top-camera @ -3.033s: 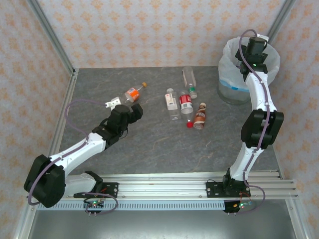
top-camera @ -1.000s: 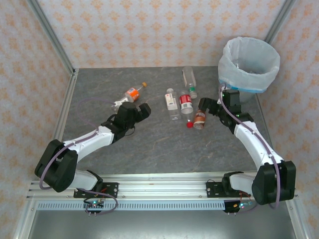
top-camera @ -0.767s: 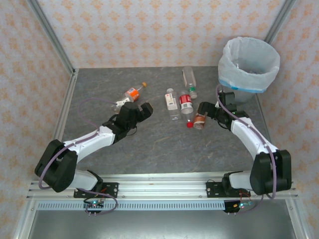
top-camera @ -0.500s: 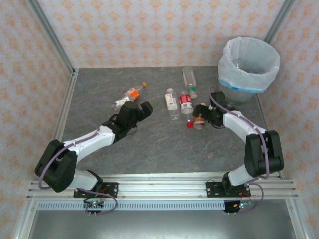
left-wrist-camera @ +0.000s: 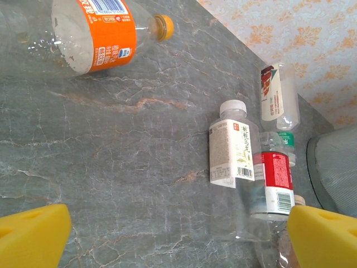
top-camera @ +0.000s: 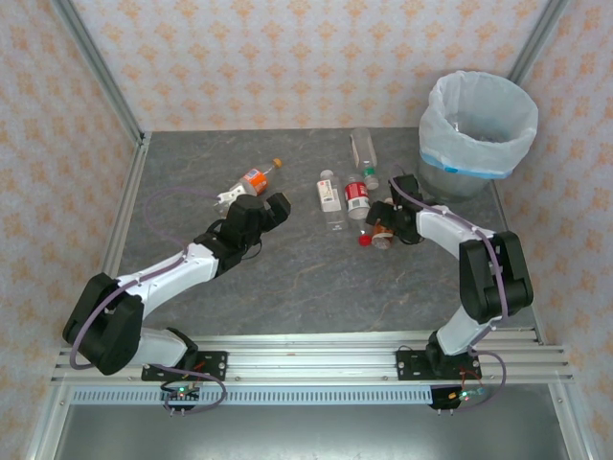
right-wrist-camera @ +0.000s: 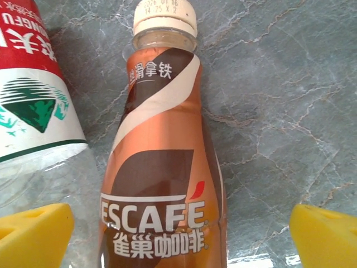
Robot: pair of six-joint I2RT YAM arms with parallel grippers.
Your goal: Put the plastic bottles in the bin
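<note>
Five bottles lie on the table, and your right gripper (top-camera: 385,218) is nearest the brown bottle (right-wrist-camera: 162,167). Its pads are spread wide to either side of the body. The bottle's long axis runs straight away from the wrist, with the cap at the far end. The red-label bottle (right-wrist-camera: 33,84) lies just beside it, so that pad has little room. The bin (top-camera: 450,177) stands near, behind the arm. Your left gripper (top-camera: 276,204), also spread and empty, hovers near the orange bottle (left-wrist-camera: 95,28).
</note>
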